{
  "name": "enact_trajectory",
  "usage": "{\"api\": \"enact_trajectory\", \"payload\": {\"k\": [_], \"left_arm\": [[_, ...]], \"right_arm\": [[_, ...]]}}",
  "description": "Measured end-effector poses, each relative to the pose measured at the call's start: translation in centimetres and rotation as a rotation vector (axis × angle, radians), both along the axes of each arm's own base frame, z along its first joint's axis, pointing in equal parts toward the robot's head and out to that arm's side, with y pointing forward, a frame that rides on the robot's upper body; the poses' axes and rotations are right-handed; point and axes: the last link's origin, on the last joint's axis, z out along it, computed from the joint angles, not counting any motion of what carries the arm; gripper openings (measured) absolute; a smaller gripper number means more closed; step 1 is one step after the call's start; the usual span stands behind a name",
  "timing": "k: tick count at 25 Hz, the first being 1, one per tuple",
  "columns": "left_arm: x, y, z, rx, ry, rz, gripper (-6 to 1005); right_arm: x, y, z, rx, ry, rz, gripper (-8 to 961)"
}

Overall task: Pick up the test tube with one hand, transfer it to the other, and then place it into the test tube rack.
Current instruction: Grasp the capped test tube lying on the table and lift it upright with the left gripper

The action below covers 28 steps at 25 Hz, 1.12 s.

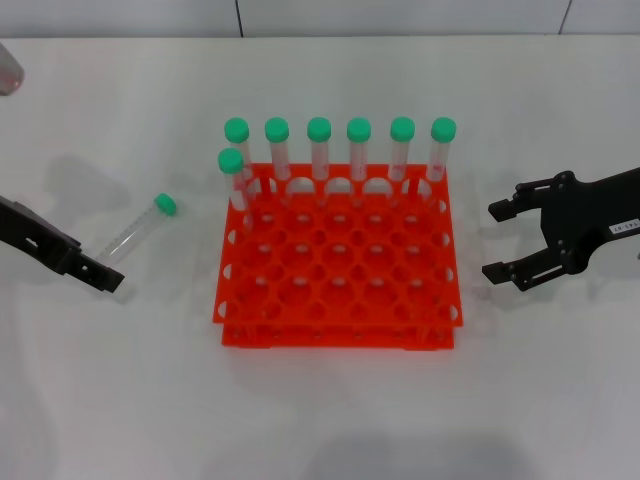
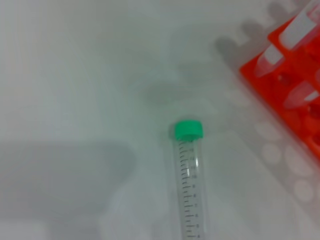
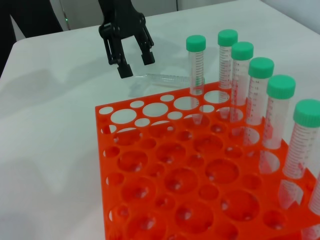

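The test tube (image 1: 138,229) lies flat on the white table left of the test tube rack (image 1: 340,335), its green cap pointing toward the rack. It also shows in the left wrist view as the tube (image 2: 189,190) and, far off, as the tube (image 3: 167,78). My left gripper (image 1: 105,278) hovers at the tube's bottom end, and this left gripper (image 3: 136,65) is open with nothing between its fingers. Right of the rack, my right gripper (image 1: 495,241), with a white label, is open and empty. Neither gripper touches the tube.
Several identical green-capped tubes (image 1: 319,150) stand upright along the rack's back row, plus one (image 1: 233,180) in the second row on the left. The same tubes (image 3: 260,100) line the rack (image 3: 150,150) edge in the right wrist view. A rack corner (image 2: 292,112) shows near the lying tube.
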Motion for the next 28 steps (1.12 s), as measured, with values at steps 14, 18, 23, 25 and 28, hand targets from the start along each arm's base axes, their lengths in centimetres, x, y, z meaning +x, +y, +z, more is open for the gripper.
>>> {"api": "enact_trajectory", "payload": {"k": [14,18,23,25,28], "left_arm": [[-0.3,0.3,-0.9,0.025,0.022,0.015,752],[-0.5,0.5,-0.9,0.039,0.034,0.029,745],[-0.6,0.8,-1.4,0.037,0.060,0.048,649],[-0.5,0.9,-1.5,0.039,0.063,0.047,560],[-0.3,1.1,-1.6,0.035,0.065,0.041,513]], "right_arm": [[0.1,0.0,-0.2,0.003,-0.006,0.002,869],[0.1,0.0,-0.2,0.002,-0.007,0.002,869],[0.1,0.0,-0.3,0.001,-0.007,0.002,869],[0.1,0.0,-0.3,0.001,-0.008,0.003,869],[0.1,0.0,-0.3,0.001,-0.008,0.005,869]]}}
